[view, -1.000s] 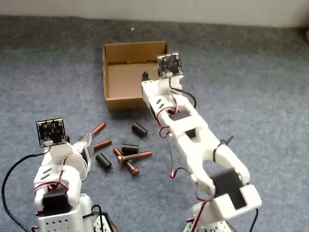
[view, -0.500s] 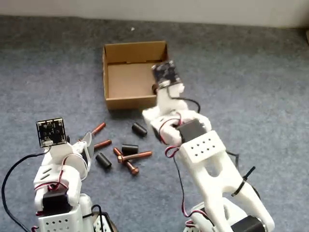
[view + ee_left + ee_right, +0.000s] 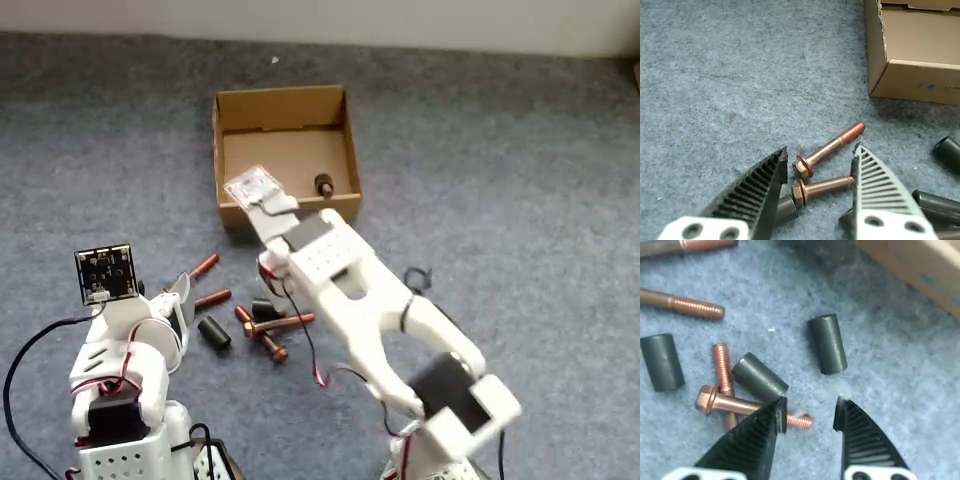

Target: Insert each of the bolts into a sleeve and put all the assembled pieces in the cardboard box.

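The cardboard box [image 3: 285,150] stands at the back of the carpet with one dark assembled piece [image 3: 324,186] inside. Several copper bolts [image 3: 283,322] and black sleeves [image 3: 213,332] lie loose in front of it. My right gripper [image 3: 811,407] hangs open just above that pile, over a bolt's threaded tip [image 3: 800,421], with one sleeve [image 3: 827,343] beyond it and another sleeve [image 3: 759,377] beside it. My left gripper [image 3: 820,149] is open and low, with two bolts [image 3: 830,145] lying between its fingers, touching neither.
The right arm [image 3: 340,290] stretches across the pile and hides part of it in the high view. The box's near wall [image 3: 915,80] rises just behind the bolts. Bare grey carpet [image 3: 520,200] spreads to the right.
The right arm has drawn back from over the box and swung left, down over the loose bolts and sleeves. An assembled piece now lies uncovered in the box. The left arm kept still.
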